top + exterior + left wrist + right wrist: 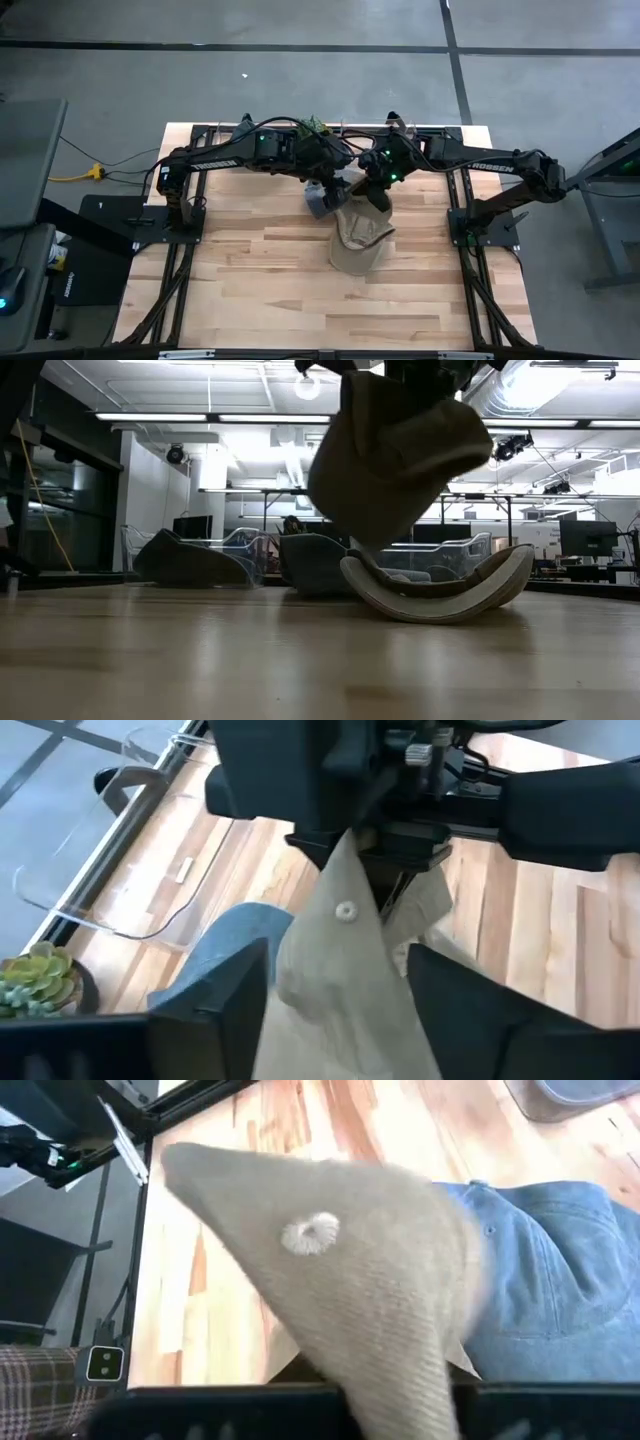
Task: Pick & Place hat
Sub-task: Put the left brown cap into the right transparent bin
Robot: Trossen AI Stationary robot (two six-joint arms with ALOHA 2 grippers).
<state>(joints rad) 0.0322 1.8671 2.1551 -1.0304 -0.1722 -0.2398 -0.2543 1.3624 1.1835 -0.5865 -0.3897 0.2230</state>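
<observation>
Wooden table [260,270] is carrying both arms at its far-middle, and the two grippers are meeting over the caps there

Right gripper [372,188] is pinching the tan hat [358,238] by its crown; from the left wrist camera, the right arm's dark jaws are pressing together on the fabric just above a stitched eyelet. The hat is hanging from that pinch, its crown up and its body drooping toward the wood. From table height the tan hat [395,455] is riding clear of the surface, with a second tan cap [440,595] lying upside down on the boards below and behind it

Left gripper [335,995] is sitting right beside the hanging hat with its fingers spread apart, one on either side of the cloth, gripping nothing that I can make out. A blue cap [322,200] is lying on the table just next to the tan one, and a small potted plant [313,126] is standing at the far edge

Progress, as a judgement: the pick looks done, since the hat is lifted and held by the right arm alone. The place is still outstanding; no obvious target is showing, so I cannot tell where it is meant to go. Carrying and setting down remain
</observation>
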